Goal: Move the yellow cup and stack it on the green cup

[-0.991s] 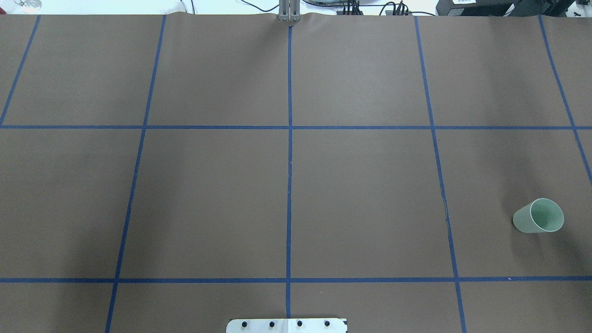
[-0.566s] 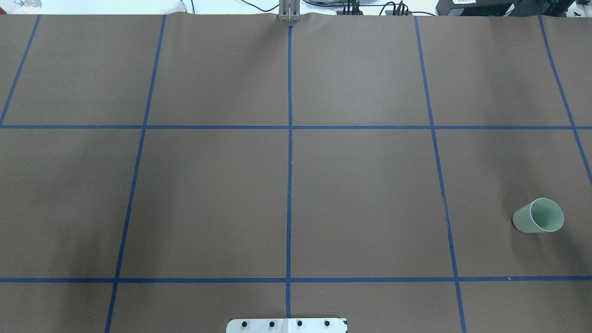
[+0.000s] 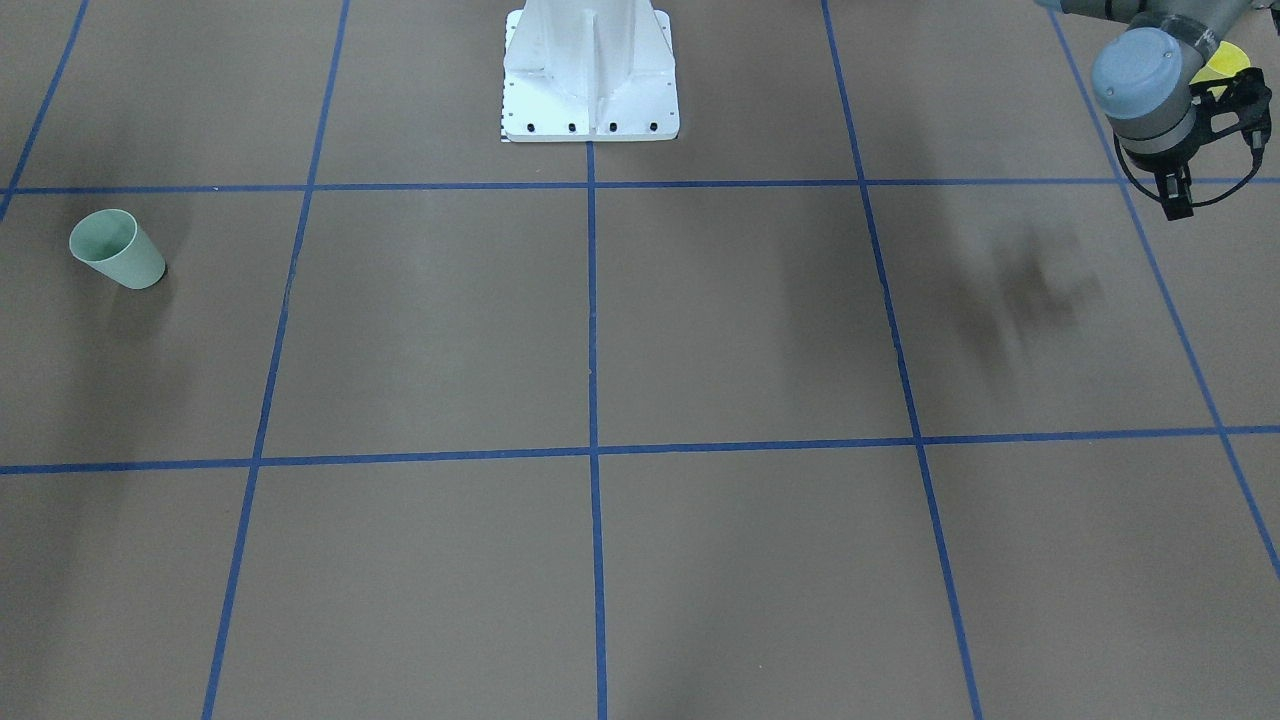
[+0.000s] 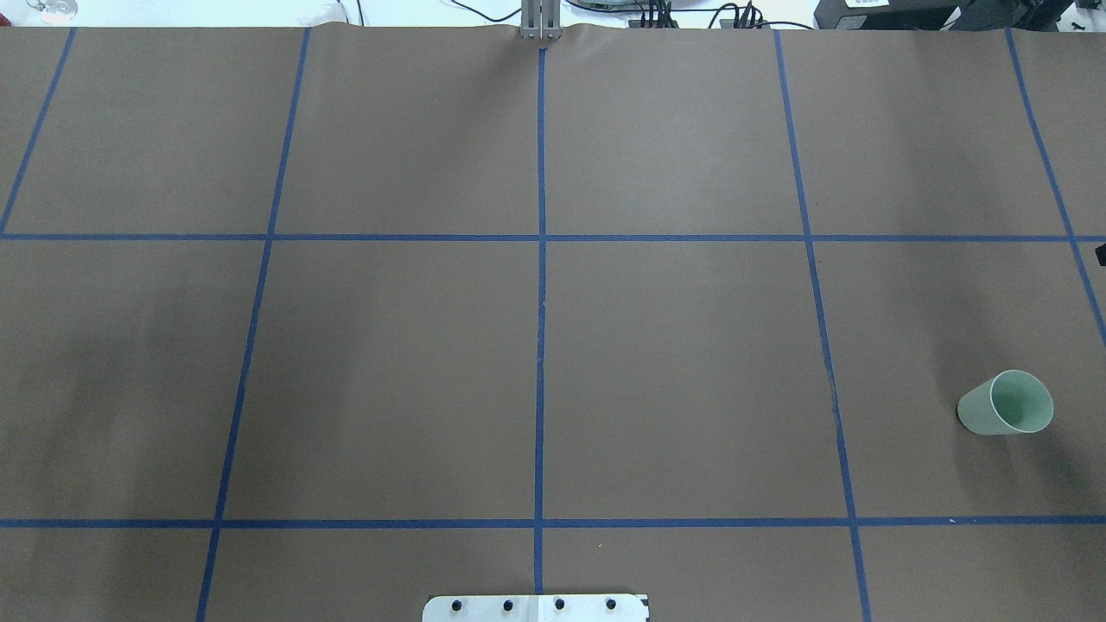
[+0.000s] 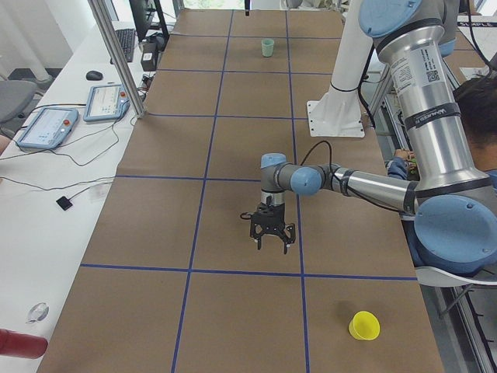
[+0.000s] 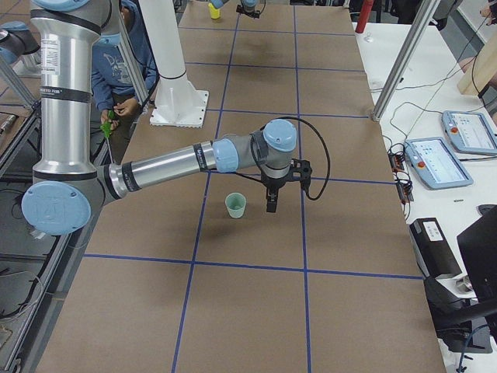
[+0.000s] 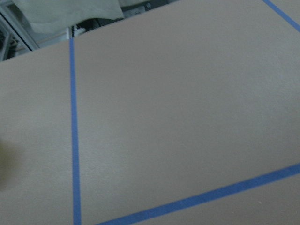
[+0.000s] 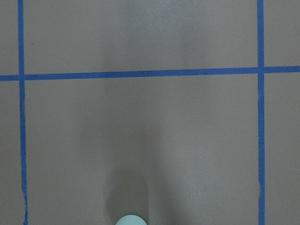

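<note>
Left hand (image 5: 272, 243) hung open, empty; yellow cup (image 5: 363, 325) showed whole only from the left side; right hand (image 6: 269, 205) was open too.

The left gripper (image 5: 272, 242) pointed slantwise down with fingers spread; the right gripper (image 6: 269, 206) pointed straight down, also open.

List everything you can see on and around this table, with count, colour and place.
green cup: one, pale green, upright at the right end of the table.
yellow cup: one, bright yellow, upright near the table's left end.
tape lines: several, blue, a grid on the table's brown cover.
base plate: one, white, on the table's middle line.
pendants: two, grey with screens, on the white side bench.
person: one, dark-haired, behind the left arm.
left gripper: one, black, hovering above the table, apart from the yellow cup.
right gripper: one, black, well above the table, just to one side of the green cup.
</note>
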Tool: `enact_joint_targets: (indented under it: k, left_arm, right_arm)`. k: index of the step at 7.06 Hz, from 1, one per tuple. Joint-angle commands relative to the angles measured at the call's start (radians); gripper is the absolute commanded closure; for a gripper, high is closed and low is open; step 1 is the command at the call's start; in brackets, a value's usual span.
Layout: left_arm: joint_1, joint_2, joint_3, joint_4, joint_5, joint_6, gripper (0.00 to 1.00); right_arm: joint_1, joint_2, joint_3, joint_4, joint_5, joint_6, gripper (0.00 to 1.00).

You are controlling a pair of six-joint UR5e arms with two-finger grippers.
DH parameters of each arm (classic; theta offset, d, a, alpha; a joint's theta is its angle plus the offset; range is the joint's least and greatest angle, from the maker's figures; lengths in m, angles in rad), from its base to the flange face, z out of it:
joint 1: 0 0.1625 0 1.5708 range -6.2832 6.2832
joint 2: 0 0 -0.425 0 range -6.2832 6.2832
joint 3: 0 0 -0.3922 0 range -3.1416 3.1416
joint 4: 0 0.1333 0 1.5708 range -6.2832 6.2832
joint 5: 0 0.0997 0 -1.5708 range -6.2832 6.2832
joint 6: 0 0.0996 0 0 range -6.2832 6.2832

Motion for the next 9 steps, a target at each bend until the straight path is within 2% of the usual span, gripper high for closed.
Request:
enact_joint_targets:
  k: [1,3,4,5,7,8,9]
  left_arm:
    - [0.086,0.004,0.121,0.103,0.007,-0.209,0.01]
    - [0.1,0.079,0.163,0.132,0.003,-0.337,0.01]
    - [0.126,0.078,0.163,0.214,-0.114,-0.365,0.01]
    - [0.226,0.074,0.163,0.223,-0.215,-0.43,0.01]
    - [0.318,0.066,0.176,0.22,-0.295,-0.48,0.01]
    - [0.335,0.066,0.221,0.209,-0.3,-0.482,0.01]
    - [0.355,0.066,0.275,0.126,-0.3,-0.53,0.01]
  right_arm:
    - [-0.002,0.006,0.001,0.025,-0.035,0.0,0.0]
    - [-0.015,0.006,0.003,0.025,-0.034,-0.005,0.0]
    - [-0.016,-0.003,0.015,0.025,-0.035,-0.006,0.0]
    - [-0.014,-0.007,0.017,0.027,-0.038,-0.009,0.0]
    - [-0.014,-0.01,0.018,0.027,-0.048,-0.009,0.0]
    - [-0.014,-0.011,0.02,0.027,-0.048,-0.009,0.0]
    - [-0.014,-0.013,0.02,0.027,-0.048,-0.009,0.0]
